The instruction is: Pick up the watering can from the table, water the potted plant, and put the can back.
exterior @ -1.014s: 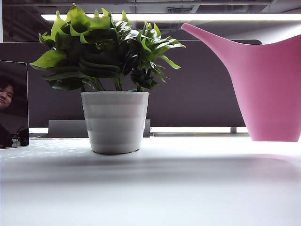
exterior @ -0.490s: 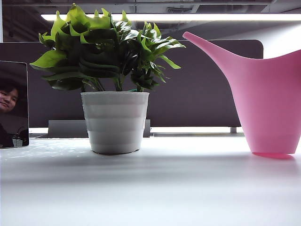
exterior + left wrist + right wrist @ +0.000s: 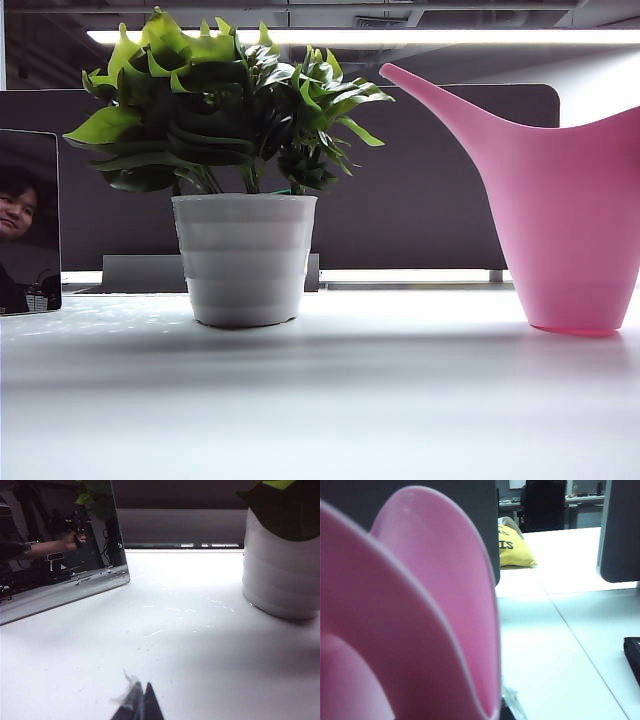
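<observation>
While the plant stands toward the left of the tabletop in its ribbed white pot, a dark glossy panel leans at the far left edge, a person's face reflected in it. The left wrist view shows the same panel propped on the tabletop, small drops and streaks of water lying on the surface between it and the pot. The left hand is held some way above the tabletop, short of the pot and well apart from it; its two dark fingertips meet in a point, so it is closed on nothing.

Further right stands the pink can, near the right edge of the tabletop. Its long spout rises up and leftward toward the plant's leaves, the tip near them but with a clear gap between. The can's base looks to be at the surface with a pinkish shadow under it; I cannot tell whether it rests fully or hangs just above.

The right hand is out of sight from the front. Its own wrist view is filled by the can's curved pink rim pressed close to the lens; the fingers are hidden, but that hand is clamped on the can.
</observation>
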`<state>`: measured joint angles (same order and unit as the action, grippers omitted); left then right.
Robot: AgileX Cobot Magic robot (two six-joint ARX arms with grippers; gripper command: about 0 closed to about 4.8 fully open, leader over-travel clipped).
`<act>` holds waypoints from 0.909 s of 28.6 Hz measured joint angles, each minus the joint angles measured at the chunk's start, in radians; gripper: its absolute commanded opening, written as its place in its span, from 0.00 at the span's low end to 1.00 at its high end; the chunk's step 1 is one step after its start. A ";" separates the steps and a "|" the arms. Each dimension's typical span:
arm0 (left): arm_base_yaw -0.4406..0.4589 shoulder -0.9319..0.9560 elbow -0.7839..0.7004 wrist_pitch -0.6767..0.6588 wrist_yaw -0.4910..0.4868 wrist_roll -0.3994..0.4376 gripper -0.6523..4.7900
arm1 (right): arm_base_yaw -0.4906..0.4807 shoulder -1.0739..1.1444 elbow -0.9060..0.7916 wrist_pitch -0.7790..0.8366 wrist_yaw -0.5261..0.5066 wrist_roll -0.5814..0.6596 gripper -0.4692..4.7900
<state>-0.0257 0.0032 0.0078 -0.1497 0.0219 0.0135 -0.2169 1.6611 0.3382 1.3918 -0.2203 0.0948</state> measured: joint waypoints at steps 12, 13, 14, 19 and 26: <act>0.000 0.000 0.000 0.000 0.000 0.000 0.11 | 0.000 0.000 -0.030 0.002 -0.020 0.009 0.56; 0.000 0.000 0.000 0.000 0.000 0.000 0.11 | 0.000 0.000 -0.039 0.002 -0.020 0.011 0.56; 0.000 0.000 0.000 0.000 0.000 0.000 0.11 | 0.000 0.000 -0.049 0.002 -0.020 0.015 0.56; 0.000 0.000 0.000 0.000 0.000 0.000 0.11 | 0.000 -0.033 -0.109 0.001 -0.020 0.029 0.56; 0.019 -0.001 0.000 0.000 0.000 0.000 0.11 | 0.000 -0.177 -0.187 0.000 -0.018 0.032 0.56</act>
<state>-0.0067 0.0025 0.0078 -0.1501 0.0216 0.0139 -0.2172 1.4845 0.1509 1.3914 -0.2386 0.1272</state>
